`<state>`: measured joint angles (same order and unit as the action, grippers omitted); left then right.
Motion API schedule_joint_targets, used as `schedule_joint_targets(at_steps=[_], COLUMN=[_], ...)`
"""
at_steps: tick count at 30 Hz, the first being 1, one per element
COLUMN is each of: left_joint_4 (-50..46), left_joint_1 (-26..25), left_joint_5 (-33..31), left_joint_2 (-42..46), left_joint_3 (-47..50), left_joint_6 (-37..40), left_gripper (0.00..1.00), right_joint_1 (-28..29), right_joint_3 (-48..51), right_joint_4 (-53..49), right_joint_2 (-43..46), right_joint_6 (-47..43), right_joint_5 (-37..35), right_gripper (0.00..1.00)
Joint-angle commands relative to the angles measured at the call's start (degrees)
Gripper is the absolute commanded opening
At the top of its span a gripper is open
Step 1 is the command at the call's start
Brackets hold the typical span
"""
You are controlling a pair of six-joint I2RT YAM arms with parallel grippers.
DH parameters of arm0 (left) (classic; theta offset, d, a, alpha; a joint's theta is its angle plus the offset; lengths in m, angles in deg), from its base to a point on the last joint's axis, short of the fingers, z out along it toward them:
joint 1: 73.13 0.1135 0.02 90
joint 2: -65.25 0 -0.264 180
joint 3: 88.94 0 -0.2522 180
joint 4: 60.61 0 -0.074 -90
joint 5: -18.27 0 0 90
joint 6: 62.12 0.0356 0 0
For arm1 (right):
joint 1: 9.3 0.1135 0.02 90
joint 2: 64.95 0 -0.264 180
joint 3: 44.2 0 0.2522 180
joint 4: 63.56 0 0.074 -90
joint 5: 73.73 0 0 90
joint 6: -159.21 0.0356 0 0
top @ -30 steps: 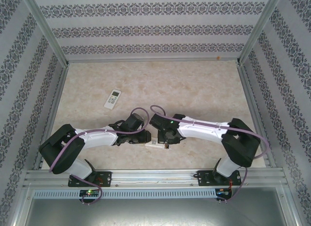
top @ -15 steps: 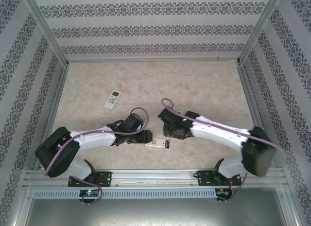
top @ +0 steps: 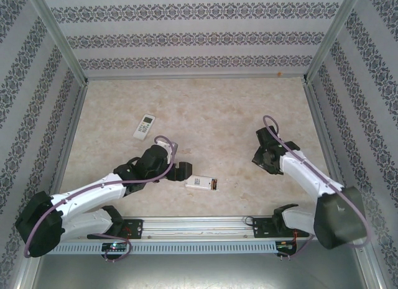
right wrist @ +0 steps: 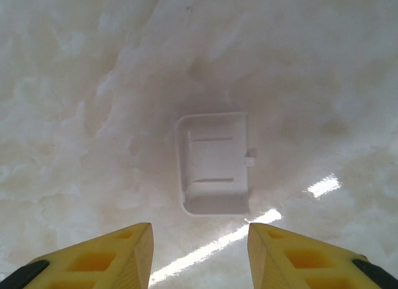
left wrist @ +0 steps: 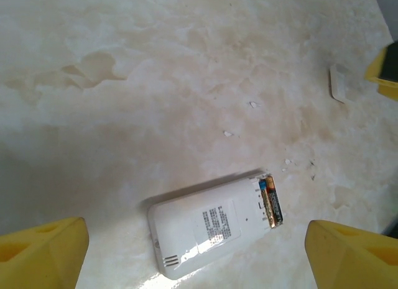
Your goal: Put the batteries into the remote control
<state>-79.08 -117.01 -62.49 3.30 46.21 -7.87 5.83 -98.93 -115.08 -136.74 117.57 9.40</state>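
The right gripper (right wrist: 199,239) hangs over the table (right wrist: 74,84), jaws spread and empty. The cover (right wrist: 214,165) lies just ahead of it, centred on the gap, with its long axis pointing away. This arm is the nearer one and looks set to take it. The left gripper (top: 181,171), also spread wide and holding nothing, sits just beside the remote (left wrist: 208,227). The batteries (left wrist: 272,202) already lie in the remote's open bay.

Smooth, glossy white plastic is seen on the remote control (left wrist: 208,232), and a polished marble-patterned finish, possibly laminate, on the table (left wrist: 155,84).
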Motion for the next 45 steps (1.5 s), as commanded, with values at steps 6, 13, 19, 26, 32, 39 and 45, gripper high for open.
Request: schedule_joint_targets(at_steps=[6, 13, 19, 26, 32, 39, 45], left_joint_4=[5.0, 6.5, 25.5, 33.0, 33.1, 36.4, 37.4], left_joint_1=[-0.5, -0.5, -0.5, -0.6, -0.6, -0.5, -0.5], left_joint_5=[3.7, 3.8, 8.6, 17.3, 19.6, 21.5, 22.2], left_joint_2=[1.0, 2.6, 5.1, 2.8, -1.4, -5.5, -6.1], left_joint_3=[1.4, 2.2, 7.0, 0.3, -5.7, -6.7, -6.4], left_joint_6=[2.4, 4.3, 15.9, 45.8, 57.0, 58.6, 59.4], left_gripper=[0.95, 0.97, 0.98, 0.99, 0.99, 0.95, 0.79], right_joint_1=[-0.5, -0.6, 5.7, 15.3, 19.9, 23.1, 23.2], right_joint_3=[-4.1, -5.4, -8.3, -13.2, -14.3, -16.9, -17.5], right_joint_4=[4.3, 3.4, 6.5, 12.3, 13.0, 13.3, 14.6], right_joint_2=[-12.4, -16.2, -0.2, 10.3, 11.8, 10.6, 10.4], right_joint_6=[-5.0, -6.2, -11.0, -12.8, -12.1, -12.2, -11.0], right_joint_5=[0.6, -0.5, 14.4, 38.4, 43.6, 43.2, 43.7], right_gripper=[0.39, 0.04, 0.00, 0.00, 0.00, 0.00, 0.00])
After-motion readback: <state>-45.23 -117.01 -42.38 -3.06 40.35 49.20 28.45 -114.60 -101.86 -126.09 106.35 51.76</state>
